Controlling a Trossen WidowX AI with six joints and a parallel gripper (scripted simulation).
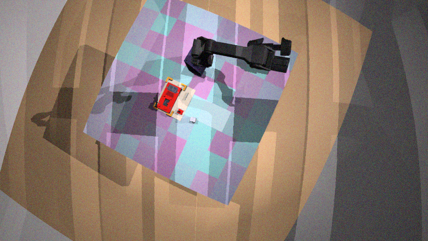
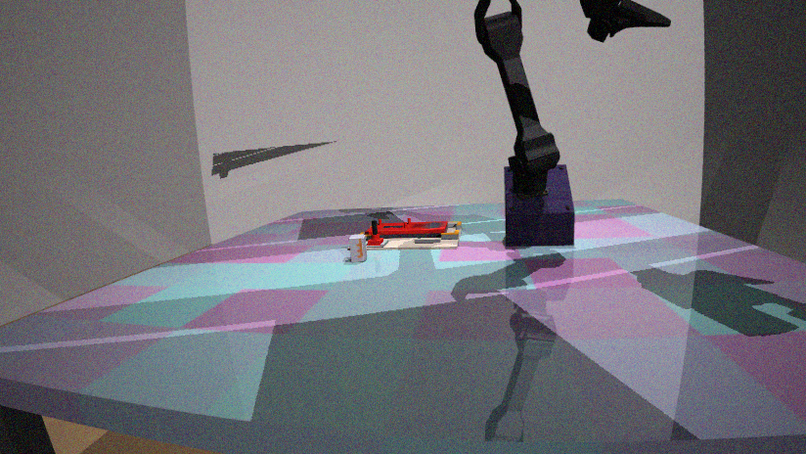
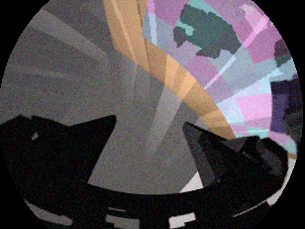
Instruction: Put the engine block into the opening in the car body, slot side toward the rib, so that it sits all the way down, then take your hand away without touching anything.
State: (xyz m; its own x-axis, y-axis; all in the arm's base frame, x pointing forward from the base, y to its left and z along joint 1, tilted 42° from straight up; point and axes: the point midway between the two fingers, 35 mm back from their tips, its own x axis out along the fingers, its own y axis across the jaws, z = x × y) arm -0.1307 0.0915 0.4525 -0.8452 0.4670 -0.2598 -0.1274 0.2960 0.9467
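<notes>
The red car body lies on a cream tray between orange corner pieces. A dark opening shows in it; how deep anything sits there is too small to tell. A small white block with orange marks stands upright on the mat, just off the tray corner. I cannot tell whether it is the engine block. My gripper is open and empty, raised high and far to the right of the tray, touching nothing. The wrist view does not show the car body.
A small red piece with a black post stands on the tray corner. A grey slotted strip lies on the tray. The purple arm base stands near the tray on the patchwork mat.
</notes>
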